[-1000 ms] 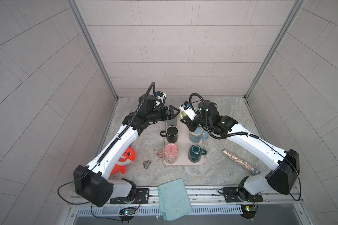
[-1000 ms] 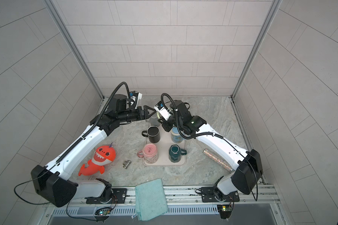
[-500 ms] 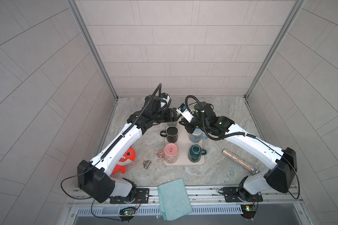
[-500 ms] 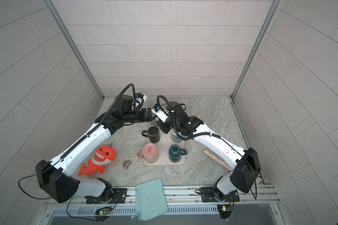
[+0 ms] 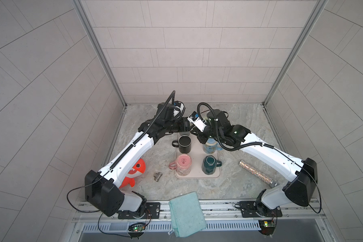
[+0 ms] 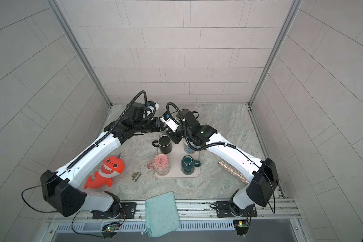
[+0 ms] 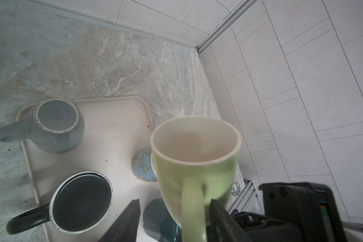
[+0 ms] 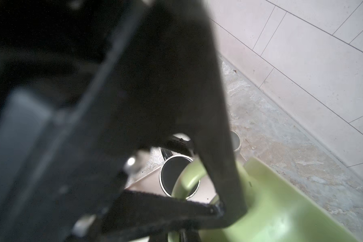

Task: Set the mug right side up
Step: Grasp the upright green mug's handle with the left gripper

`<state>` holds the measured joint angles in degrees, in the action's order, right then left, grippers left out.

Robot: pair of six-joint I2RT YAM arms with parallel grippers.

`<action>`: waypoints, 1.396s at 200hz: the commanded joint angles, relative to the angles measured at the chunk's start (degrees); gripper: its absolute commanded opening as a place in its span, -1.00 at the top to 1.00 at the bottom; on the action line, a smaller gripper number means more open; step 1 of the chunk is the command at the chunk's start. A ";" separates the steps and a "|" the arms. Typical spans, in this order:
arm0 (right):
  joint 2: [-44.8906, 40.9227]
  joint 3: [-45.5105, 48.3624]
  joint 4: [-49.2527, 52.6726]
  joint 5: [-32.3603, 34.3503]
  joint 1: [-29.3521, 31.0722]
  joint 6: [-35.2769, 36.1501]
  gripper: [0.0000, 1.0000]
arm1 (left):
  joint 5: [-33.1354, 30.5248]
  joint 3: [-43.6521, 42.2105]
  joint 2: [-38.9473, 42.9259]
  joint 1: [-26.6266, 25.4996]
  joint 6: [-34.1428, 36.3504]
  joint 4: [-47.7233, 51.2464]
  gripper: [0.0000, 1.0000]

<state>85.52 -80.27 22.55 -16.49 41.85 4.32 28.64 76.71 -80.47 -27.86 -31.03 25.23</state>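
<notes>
A light green mug [image 7: 176,174] hangs above the tray, its open mouth turned towards the left wrist camera and its handle [image 7: 192,201] pointing at my left gripper [image 7: 174,202]. That gripper is open, with one finger on each side of the handle and a gap showing at both. My right gripper [image 5: 200,135] is shut on the mug's far side; its black body [image 7: 298,209] shows behind the mug. In the right wrist view the mug [image 8: 281,205] fills the corner, and the left gripper's dark fingers [image 8: 216,146] straddle the handle. In both top views the two grippers meet over the tray's back edge and hide the mug.
The beige tray [image 5: 197,176] carries a black mug [image 5: 184,143], a butterfly mug [image 5: 210,146], a pink mug [image 5: 183,166], a dark green mug [image 5: 209,167] and a bottom-up grey mug [image 7: 55,125]. An orange shark toy [image 5: 134,171], a metal piece [image 5: 157,176], a glitter tube [image 5: 258,172] and a teal cloth [image 5: 187,211] lie around it.
My left arm has swung right to meet the right gripper, and its jaws are open around the mug's handle. The right gripper has shifted slightly left, still holding the mug.
</notes>
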 commanded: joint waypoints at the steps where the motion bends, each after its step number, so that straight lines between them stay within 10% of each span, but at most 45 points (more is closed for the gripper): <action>1: -0.39 -2.08 -3.60 -0.65 0.47 1.80 1.00 | -0.23 1.65 -0.46 -0.35 0.62 0.22 -0.13; 154: 1.40 -3.38 -3.10 -0.91 0.93 2.61 1.00 | 0.93 0.69 -0.76 -0.34 1.21 1.22 0.25; 241: 1.57 -3.41 -3.82 -1.45 1.01 2.18 1.00 | 1.08 1.58 -2.45 -0.29 2.59 4.89 1.00; 279: 1.19 -2.79 -4.26 -0.85 1.05 1.87 1.00 | 1.68 1.37 -2.07 -0.35 2.54 3.74 1.00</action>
<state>87.81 -80.79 23.11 -17.12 42.11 3.77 30.57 77.25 -81.76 -27.51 -31.46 26.98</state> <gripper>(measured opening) 0.069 0.160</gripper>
